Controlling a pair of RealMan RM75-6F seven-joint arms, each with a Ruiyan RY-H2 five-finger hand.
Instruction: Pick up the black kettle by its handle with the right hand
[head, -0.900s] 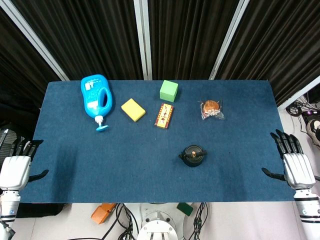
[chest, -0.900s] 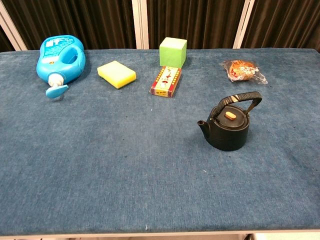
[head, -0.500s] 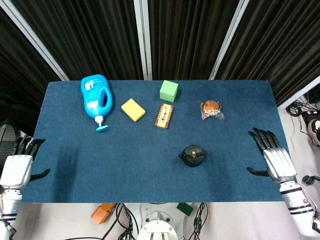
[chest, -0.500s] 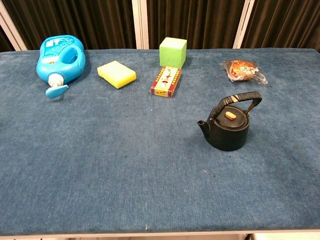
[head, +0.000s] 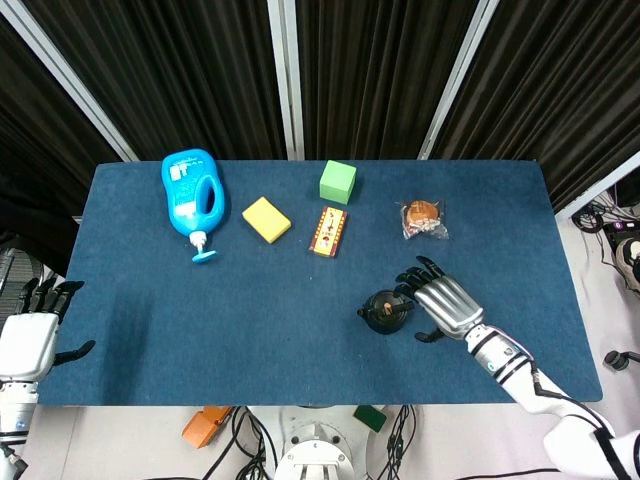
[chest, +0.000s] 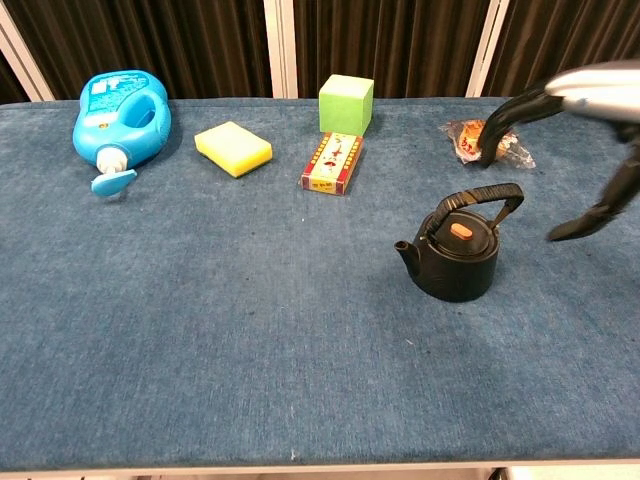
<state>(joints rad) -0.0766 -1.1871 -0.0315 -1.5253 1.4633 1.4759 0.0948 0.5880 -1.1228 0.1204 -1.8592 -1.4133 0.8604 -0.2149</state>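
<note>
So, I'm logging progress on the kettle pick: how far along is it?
Done: the right hand is over the table beside the black kettle. In hand: its spread fingers reach toward the handle, not yet around it. Left: closing on the handle and lifting; the kettle sits on the blue table. The left hand is open off the table's edge.

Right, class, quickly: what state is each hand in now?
Left hand: open, holding nothing, off the table's edge.
Right hand: open, fingers spread beside the kettle, not gripping it.

Right robot hand (chest: 590, 120), fingers spread, hovers beside the black kettle (chest: 457, 252).
</note>
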